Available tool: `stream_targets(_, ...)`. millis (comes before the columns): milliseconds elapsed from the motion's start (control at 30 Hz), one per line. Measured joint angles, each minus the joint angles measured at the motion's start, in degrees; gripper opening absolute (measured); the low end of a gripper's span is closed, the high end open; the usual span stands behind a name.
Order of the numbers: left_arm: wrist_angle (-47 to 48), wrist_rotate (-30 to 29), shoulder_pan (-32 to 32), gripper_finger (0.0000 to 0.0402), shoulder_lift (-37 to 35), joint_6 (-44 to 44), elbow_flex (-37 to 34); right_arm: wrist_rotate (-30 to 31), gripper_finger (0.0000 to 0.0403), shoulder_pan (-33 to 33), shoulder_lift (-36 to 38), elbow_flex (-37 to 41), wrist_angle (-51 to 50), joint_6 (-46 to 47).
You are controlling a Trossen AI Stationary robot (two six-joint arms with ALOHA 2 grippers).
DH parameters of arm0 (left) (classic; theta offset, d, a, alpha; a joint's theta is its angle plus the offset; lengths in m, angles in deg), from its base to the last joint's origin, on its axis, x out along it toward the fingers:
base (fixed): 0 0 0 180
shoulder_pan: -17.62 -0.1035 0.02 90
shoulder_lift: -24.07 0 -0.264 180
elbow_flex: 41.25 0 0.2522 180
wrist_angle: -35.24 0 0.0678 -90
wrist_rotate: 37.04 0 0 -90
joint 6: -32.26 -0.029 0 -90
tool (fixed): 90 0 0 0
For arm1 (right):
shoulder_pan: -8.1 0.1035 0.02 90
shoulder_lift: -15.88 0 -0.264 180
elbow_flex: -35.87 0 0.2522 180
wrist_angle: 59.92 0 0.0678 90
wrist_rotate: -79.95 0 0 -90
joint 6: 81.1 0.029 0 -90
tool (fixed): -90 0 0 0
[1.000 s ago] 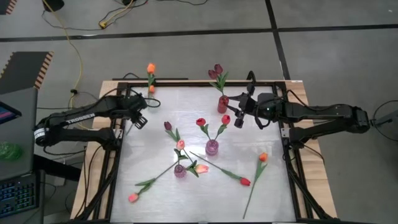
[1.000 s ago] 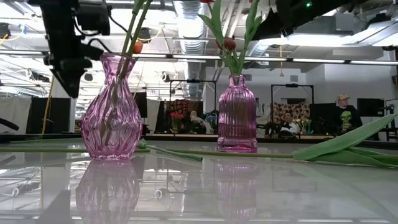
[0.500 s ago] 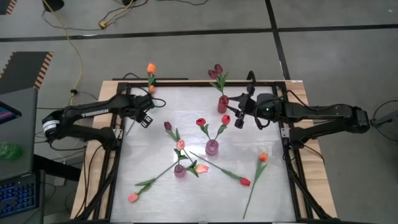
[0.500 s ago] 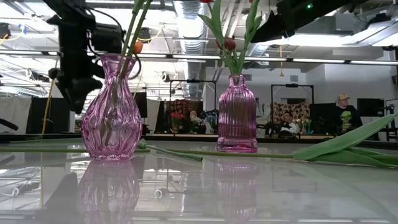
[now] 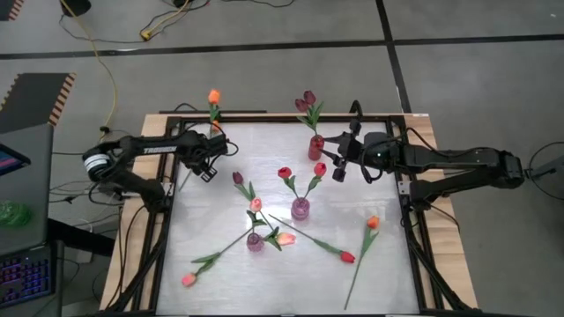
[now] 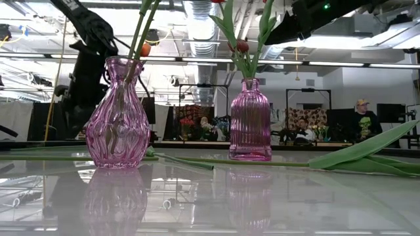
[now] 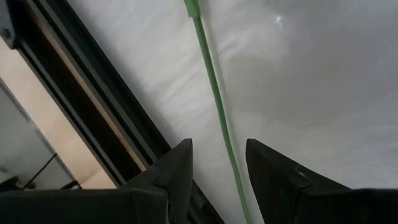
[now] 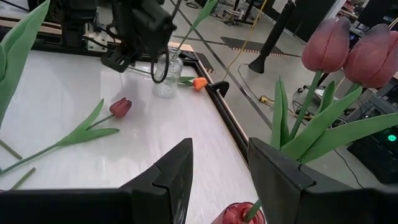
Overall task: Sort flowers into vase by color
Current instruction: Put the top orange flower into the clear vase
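My left gripper [image 5: 205, 165] is open, low over the table's far-left part near a clear vase [image 5: 214, 128] that holds an orange tulip [image 5: 213, 96]. In the left wrist view a thin green stem [image 7: 214, 99] lies on the table and runs between my fingers; I cannot tell whether they touch it. My right gripper [image 5: 339, 164] is open and empty beside the red vase [image 5: 315, 147] of maroon tulips [image 8: 348, 46]. Loose on the table lie a maroon tulip [image 5: 238, 179], a red one [image 5: 347, 257], orange ones [image 5: 373, 222] and a pink one [image 5: 189, 279].
A pink vase [image 5: 300, 209] with red tulips and another pink vase [image 5: 256, 240] with pink tulips stand mid-table. An orange head [image 8: 199, 83] lies by the clear vase. A black frame [image 7: 93, 106] borders the table. People sit in the room beyond [image 6: 359, 118].
My left arm has swung its forearm toward the table. Its gripper has shifted a little toward the table's right and come down toward the tabletop near the clear vase. The right arm and the flowers have kept still.
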Motion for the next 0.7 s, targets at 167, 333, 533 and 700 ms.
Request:
stream_targets(167,-0.01,0.0,-0.08,0.0138,3.01,-0.03,0.0,0.0,0.0179,0.0,0.0,0.0,-0.01,-0.01)
stream_targets(333,0.02,-0.01,-0.06,0.0138,3.54,-0.01,0.0,0.0,0.0179,0.0,0.0,0.0,0.0,0.01)
stream_targets(533,0.03,0.14,-0.06,0.0138,3.18,0.04,0.0,0.0,0.0179,0.0,0.0,0.0,0.0,0.01)
stream_targets(700,0.59,2.66,-0.06,0.0138,3.18,2.54,0.0,0.0,0.0179,0.0,0.0,0.0,0.0,0.01)
